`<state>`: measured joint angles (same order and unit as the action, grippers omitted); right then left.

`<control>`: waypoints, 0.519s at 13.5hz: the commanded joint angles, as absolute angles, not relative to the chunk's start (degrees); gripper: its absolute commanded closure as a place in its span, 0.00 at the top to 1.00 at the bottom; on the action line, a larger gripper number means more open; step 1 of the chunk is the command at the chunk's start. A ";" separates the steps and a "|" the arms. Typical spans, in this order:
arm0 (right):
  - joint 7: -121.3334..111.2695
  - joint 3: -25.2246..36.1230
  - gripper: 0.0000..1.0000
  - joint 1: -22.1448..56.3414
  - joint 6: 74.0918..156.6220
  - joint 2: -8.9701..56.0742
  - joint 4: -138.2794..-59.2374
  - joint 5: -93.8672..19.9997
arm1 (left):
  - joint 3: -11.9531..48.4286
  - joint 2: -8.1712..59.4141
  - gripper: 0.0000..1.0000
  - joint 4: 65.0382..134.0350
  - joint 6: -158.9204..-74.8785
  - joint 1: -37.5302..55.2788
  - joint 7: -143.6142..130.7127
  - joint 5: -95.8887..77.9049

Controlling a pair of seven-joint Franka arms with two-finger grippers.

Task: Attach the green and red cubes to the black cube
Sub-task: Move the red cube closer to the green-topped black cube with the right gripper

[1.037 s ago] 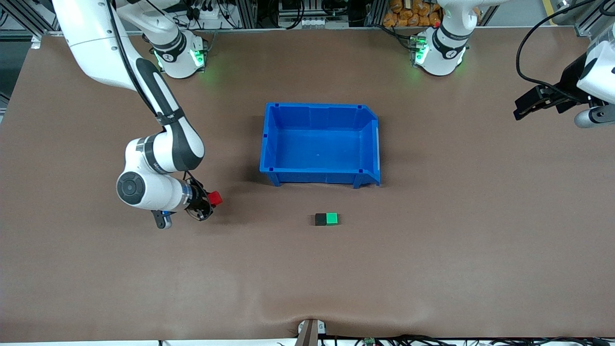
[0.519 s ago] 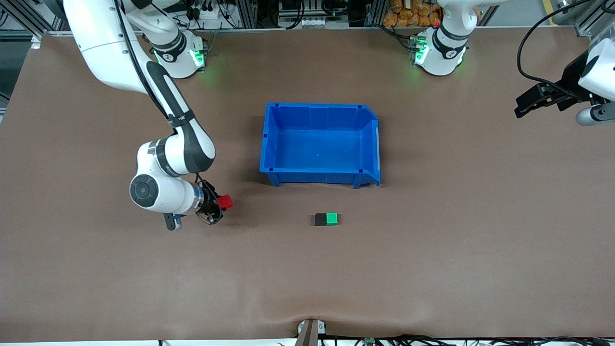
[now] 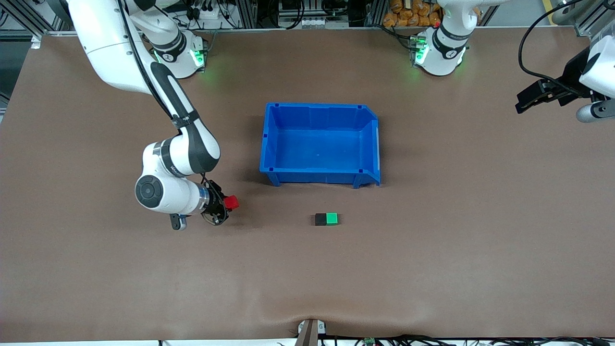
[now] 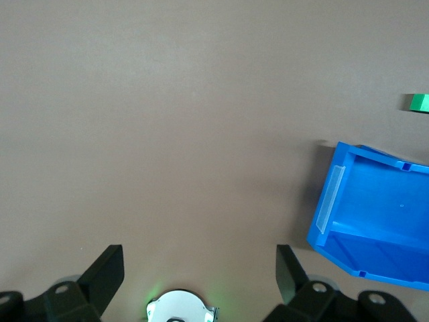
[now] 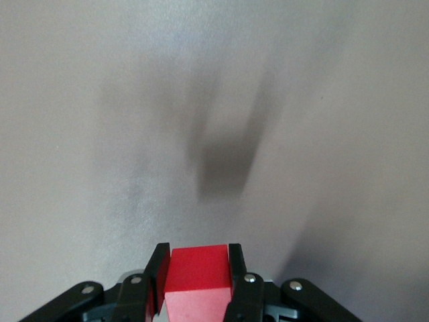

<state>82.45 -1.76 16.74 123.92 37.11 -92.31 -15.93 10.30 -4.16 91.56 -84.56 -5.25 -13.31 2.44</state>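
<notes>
**Red cube held above the worktop, black and green cubes already joined**

The red cube [image 3: 232, 203] sits clamped between the fingers of the right tool [image 3: 226, 205], lifted clear of the brown worktop [image 3: 432, 250] toward the right arm's end. From the right wrist view the red cube [image 5: 196, 278] fills the gap between the two black fingers [image 5: 158, 271], and its shadow falls on the bare surface below.

The black cube [image 3: 320, 219] and the green cube [image 3: 332, 219] lie on the worktop touching side by side, the green one on the side toward the left arm's end. The pair sits just nearer the front camera than the blue bin [image 3: 377, 144], and well apart from the held red cube.

The left tool [image 3: 533, 97] waits up in the air over the left arm's end of the worktop, its fingers spread wide apart with nothing between them. Its wrist view shows both fingers [image 4: 106, 274] splayed, the blue bin [image 4: 328, 208] and a sliver of the green cube [image 4: 419, 102].
</notes>
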 commanded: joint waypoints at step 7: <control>88.41 -1.49 0.00 18.72 123.57 40.86 -86.40 -16.96 | 10.37 -4.83 1.00 91.76 -83.94 -5.71 -12.04 2.46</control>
